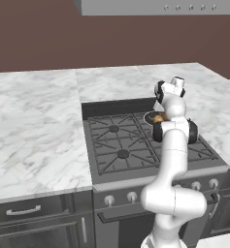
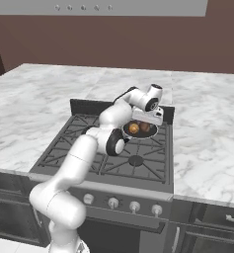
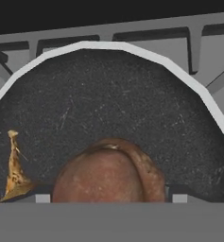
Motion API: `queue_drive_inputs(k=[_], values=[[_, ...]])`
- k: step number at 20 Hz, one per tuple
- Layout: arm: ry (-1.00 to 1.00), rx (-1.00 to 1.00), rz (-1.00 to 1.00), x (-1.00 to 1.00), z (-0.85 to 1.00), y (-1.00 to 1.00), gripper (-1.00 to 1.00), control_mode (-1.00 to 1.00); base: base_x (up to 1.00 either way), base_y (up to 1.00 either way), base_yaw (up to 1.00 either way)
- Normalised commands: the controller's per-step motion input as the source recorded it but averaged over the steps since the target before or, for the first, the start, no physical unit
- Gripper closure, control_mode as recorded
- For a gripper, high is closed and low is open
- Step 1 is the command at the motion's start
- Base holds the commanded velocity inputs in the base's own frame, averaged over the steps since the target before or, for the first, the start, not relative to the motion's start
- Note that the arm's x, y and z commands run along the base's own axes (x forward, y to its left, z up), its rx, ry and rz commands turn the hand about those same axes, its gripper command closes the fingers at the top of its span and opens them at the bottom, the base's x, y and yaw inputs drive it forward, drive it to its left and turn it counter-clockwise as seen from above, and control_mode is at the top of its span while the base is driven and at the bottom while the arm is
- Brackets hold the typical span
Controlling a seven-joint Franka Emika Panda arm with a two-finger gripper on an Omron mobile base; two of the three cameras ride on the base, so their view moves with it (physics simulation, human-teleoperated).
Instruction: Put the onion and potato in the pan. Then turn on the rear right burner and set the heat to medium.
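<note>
The reddish-brown potato [image 3: 108, 172] and golden onion [image 2: 134, 128] lie in the dark pan [image 3: 108, 94] on the stove [image 1: 116, 145], marble bench [image 1: 34, 126] around. The end effector [image 2: 147, 117] hovers above; whether it grips the potato is unclear.

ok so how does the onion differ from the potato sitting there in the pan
The onion is golden-tan, the potato darker reddish-brown. In the hand view the onion has a thin pointed stem tip, while the potato is a smooth rounded lump with no stem. Both look about the same size and lie side by side inside the pan.
</note>
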Motion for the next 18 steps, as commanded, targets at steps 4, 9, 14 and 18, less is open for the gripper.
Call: queue_drive_inputs(k=[4,9,14,18], values=[[0.00,0.00,0.00,-0.02,0.00,0.00,-1.00,-1.00,0.00,0.00,0.00],[0.00,0.00,0.00,-0.41,0.00,0.02,-1.00,-1.00,0.00,0.00,0.00],[0.00,0.00,0.00,-0.50,0.02,0.13,-1.00,-1.00,0.00,0.00,0.00],[0.00,0.00,0.00,-0.84,0.04,0.22,-1.00,-1.00,0.00,0.00,0.00]])
